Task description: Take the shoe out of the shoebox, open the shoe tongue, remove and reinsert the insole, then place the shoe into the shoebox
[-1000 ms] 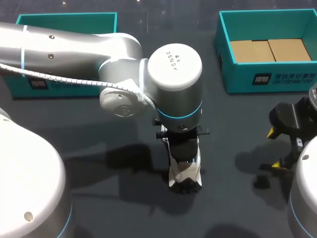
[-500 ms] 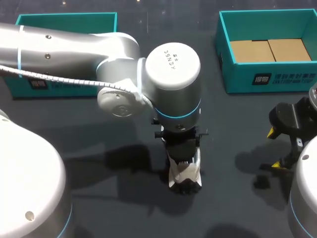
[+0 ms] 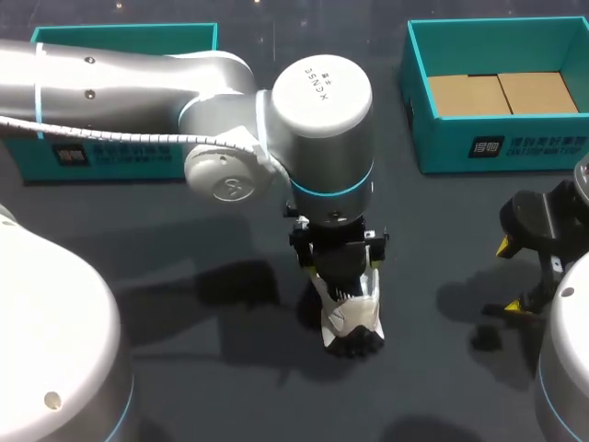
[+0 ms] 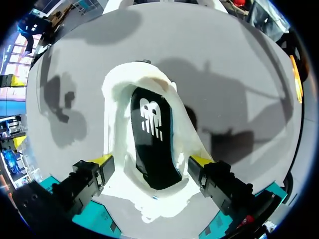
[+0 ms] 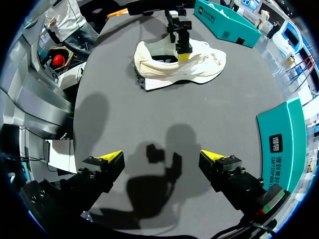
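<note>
Shoe [image 3: 352, 318] is out of the shoebox [image 3: 497, 147]. It stands mid-surface, heel toward the robot, and its sole appears to rest on the surface [image 3: 221, 387]. The shoebox is well apart at the far right, with only cardboard in it.

Left gripper [image 4: 150, 162]: over the shoe's middle, jaws astride it, yellow tips against both side walls. I read this as clamped on the shoe.

Insole [image 4: 149, 144]: dark, lying flat inside, visible through the opening.

Right gripper [image 5: 162, 157]: jaws wide apart, nothing between them, over bare surface well to the shoe's right.

Step, as judged: take-out done; shoe is being steadied for the tongue and insole work, neither begun.

Next move calls for: left holds firm; right comes across to lift the tongue clear, then pinches the insole edge at the heel.
</note>
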Available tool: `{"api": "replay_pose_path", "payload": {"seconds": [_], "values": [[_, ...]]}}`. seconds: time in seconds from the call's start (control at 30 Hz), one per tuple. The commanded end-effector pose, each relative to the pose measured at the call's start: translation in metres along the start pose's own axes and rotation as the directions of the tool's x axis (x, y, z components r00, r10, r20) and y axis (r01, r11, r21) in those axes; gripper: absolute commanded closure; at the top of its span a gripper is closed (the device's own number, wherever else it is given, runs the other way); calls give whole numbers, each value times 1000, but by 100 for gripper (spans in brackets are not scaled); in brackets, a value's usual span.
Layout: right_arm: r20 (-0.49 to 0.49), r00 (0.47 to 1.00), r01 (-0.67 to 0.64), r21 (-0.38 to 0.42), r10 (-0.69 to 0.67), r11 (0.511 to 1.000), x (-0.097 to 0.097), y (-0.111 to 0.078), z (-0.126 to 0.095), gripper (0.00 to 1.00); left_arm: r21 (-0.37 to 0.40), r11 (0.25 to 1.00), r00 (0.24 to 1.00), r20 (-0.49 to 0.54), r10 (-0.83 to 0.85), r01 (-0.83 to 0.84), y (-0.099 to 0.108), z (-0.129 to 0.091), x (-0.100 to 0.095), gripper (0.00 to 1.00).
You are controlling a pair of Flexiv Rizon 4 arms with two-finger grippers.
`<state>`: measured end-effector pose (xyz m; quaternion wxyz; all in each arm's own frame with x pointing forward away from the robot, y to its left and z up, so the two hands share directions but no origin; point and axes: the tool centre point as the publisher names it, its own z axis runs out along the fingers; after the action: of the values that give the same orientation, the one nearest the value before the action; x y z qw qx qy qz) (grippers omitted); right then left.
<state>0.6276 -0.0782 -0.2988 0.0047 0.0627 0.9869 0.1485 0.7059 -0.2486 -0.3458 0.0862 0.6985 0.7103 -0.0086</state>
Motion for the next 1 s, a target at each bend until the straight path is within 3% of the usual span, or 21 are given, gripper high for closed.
{"api": "replay_pose_path", "payload": {"seconds": [0.03, 0.33, 0.73, 1.0], "values": [[4, 1000, 1, 1, -1, 1000, 3, -1, -1, 0, -4, 1000, 1000, 16, 3, -3, 0, -5, 0, 10], [4, 1000, 1, 1, -1, 1000, 3, -1, -1, 0, -5, 1000, 999, 37, -23, 24, 0, -10, -1, 25], [4, 1000, 1, 1, -1, 1000, 3, -1, -1, 0, 8, 999, 996, 78, -45, 45, 7, -33, 2, 23], [4, 1000, 1, 1, -1, 1000, 3, -1, -1, 0, 61, 997, 993, 101, -62, 56, 20, -49, 11, 23]]}}
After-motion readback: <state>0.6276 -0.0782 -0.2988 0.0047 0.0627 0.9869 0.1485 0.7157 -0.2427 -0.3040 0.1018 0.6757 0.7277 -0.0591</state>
